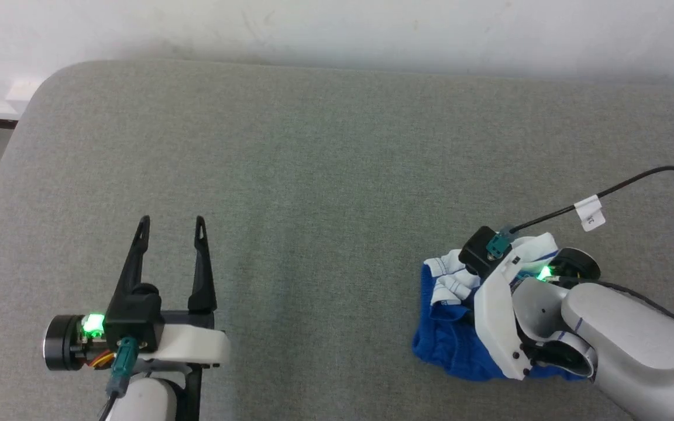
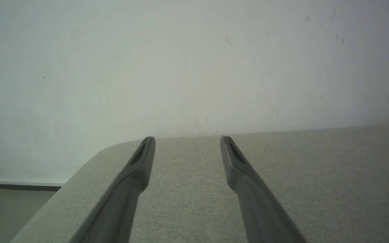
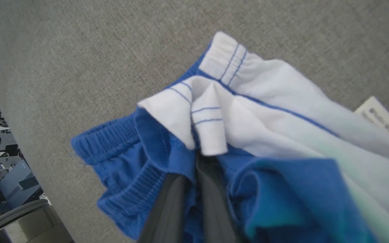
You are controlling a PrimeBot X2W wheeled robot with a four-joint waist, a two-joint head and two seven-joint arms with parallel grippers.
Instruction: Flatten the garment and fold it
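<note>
The garment [image 1: 451, 342] lies crumpled on the grey table near its right front, royal blue with white striped parts bunched on top. My right arm [image 1: 623, 333] reaches over it from the right. In the right wrist view my right gripper [image 3: 197, 162] is shut on a fold of the garment [image 3: 167, 148], where blue cloth meets a white striped flap. Its gathered blue waistband [image 3: 113, 141] hangs to the left and a small white tag [image 3: 380, 116] sticks out at the right. My left gripper [image 1: 172, 223] stands open at the lower left, far from the cloth, holding nothing [image 2: 187, 140].
The grey padded table [image 1: 313, 175] has a rounded far-left corner [image 1: 50, 82] with floor beyond it and a white wall behind. A black cable with a white label [image 1: 590, 211] arcs over the right side. Robot hardware [image 3: 8, 182] shows past the table edge.
</note>
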